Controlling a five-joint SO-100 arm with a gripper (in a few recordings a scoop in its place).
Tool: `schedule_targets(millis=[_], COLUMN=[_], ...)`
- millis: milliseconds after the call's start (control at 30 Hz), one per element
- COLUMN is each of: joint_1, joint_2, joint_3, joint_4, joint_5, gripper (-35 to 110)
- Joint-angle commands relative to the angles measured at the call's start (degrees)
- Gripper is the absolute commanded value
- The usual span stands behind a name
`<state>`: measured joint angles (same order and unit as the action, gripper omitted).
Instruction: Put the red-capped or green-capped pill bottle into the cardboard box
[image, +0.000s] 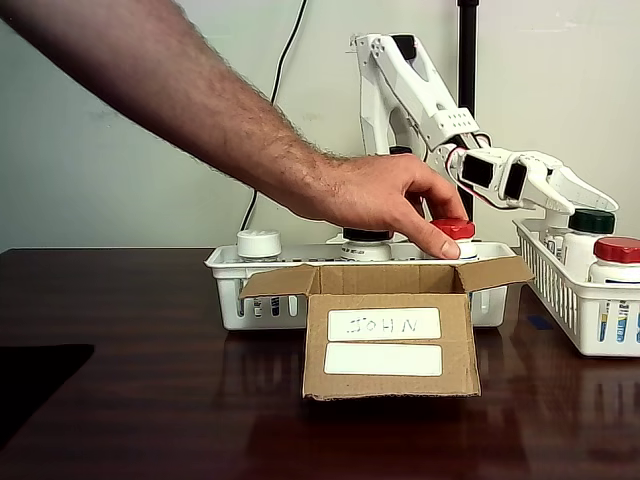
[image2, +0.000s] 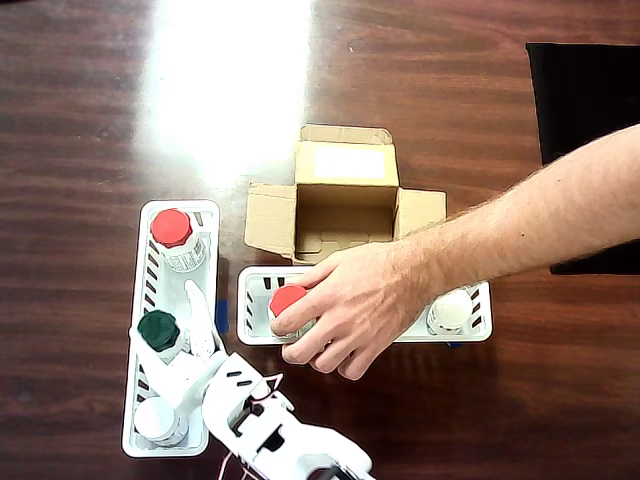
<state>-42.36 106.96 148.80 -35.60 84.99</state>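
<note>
Now gripper (image2: 200, 325) hovers beside green-capped bottle (image2: 159, 331) in side basket (image2: 205, 212), jaws parted, empty. Box (image2: 346, 190) open, apart. Person's hand (image2: 355, 305) in other basket: wait, then centre jaws around cap, close squarely.

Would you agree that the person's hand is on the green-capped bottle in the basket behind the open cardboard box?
Not quite: the hand is on a red-capped bottle, as the overhead view shows. The rest holds: that bottle stands in the basket behind the open cardboard box. The green-capped bottle stands in the other basket, beside the pincer.
</note>
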Motion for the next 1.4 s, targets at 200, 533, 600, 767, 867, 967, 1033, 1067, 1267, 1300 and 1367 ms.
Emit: schedule_targets(millis=[200, 533, 600, 767, 867, 967, 1033, 1067, 1267, 1300, 1367], joint_1=[-2.4, 1.7, 1.8, 2.3, 2.4, 2.5, 3.0, 3.3, 4.2, 4.1, 4.0], joint_2=[4.4, -11.0, -10.8, -9.5, -7.3, -3.4, -0.2, 2.0, 18.1, 20.0, 22.5], joint_3=[1.7, -1.9, -2.0, -2.0, -2.5, -3.9, -5.4, -5.7, -15.9, -19.0, -26.0], joint_4=[-1.0, -12.6, -12.6, -11.3, -9.1, -3.6, 1.3, 3.8, 29.7, 34.5, 43.5], joint_5=[0.2, 2.7, 2.3, 2.1, 0.9, -0.6, -1.6, -1.8, -7.0, -8.2, -10.3], gripper=[81, 81, 80, 55, 23, -7, -4, 0, 1, -1, -1])
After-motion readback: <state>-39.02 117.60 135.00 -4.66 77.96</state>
